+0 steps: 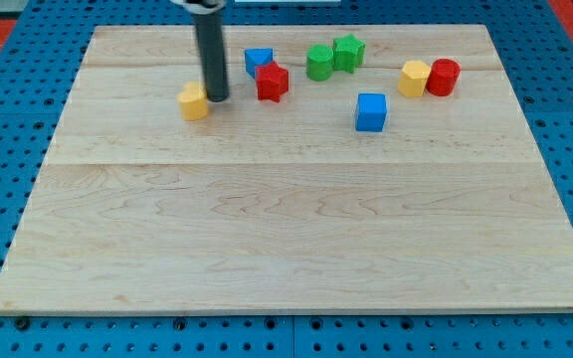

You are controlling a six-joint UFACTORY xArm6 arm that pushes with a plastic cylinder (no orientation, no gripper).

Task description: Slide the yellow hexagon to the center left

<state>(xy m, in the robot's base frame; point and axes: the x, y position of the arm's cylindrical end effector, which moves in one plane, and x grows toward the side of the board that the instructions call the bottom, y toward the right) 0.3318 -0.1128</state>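
My tip [214, 98] rests on the wooden board [286, 239] at the upper left, touching or nearly touching the right side of a small yellow block [194, 101]; its exact shape is hard to make out. A second yellow block [415, 78], with a faceted hexagon-like outline, sits at the upper right, far from the tip. The dark rod rises straight from the tip to the view's top edge.
A blue block [258, 61] and a red block [273, 82] sit together just right of the rod. A green block [319, 62] touches a green star [348, 52]. A blue cube [371, 111] stands alone. A rounded red block [444, 77] touches the right yellow block.
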